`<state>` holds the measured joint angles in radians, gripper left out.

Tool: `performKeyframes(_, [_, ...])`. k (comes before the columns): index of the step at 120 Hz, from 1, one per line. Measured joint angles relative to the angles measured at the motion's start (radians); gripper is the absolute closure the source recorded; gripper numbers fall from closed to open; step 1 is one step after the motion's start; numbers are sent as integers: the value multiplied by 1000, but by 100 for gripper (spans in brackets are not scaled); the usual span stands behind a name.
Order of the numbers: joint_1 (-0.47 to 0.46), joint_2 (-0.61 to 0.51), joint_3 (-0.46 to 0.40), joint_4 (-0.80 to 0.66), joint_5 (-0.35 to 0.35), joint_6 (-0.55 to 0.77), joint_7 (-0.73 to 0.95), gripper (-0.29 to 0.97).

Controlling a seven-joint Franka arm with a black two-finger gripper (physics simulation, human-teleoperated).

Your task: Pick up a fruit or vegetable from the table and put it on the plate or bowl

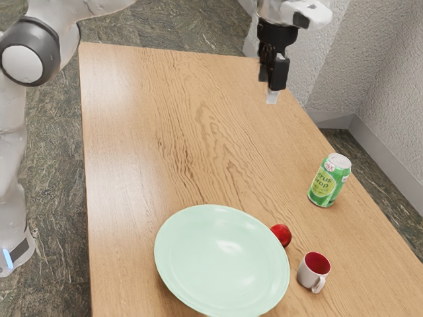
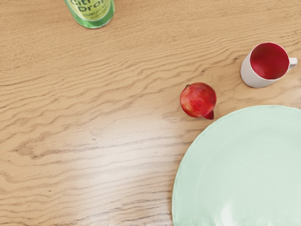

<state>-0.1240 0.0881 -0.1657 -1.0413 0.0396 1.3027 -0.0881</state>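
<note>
The pale green plate (image 1: 218, 261) sat bare on the worktop (image 1: 165, 132), ready to receive. The gripper (image 1: 271, 98) hung well away, carrying nothing, apart or together I cannot tell. The red fruit (image 1: 281, 234) lay just beside the plate's rim, then a mug (image 1: 312, 271) and a green can (image 1: 329, 180) partly reading "Citr… Drop".

The desk (image 1: 185, 132) lies open beside the fruit (image 1: 281, 234) toward the can (image 1: 329, 179); the plate (image 1: 198, 264) crowds it closely, and the mug (image 1: 313, 271) stands near.
</note>
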Motion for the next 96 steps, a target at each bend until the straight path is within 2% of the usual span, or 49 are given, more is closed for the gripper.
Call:
performKeyframes(4, [-2,39,-1,-1,1,-5,-2,1])
performKeyframes(17, [108,148,2,-2,10,26,-8,0])
performKeyframes(42, [148,238,1,-2,59,121,-15,0])
performKeyframes(63, [128,236,-9,-23,63,154,-20,0])
performKeyframes(82, [123,110,-38,-302,44,256,-23,0])
performKeyframes(96, [114,66,-80,-427,34,359,-24,0])
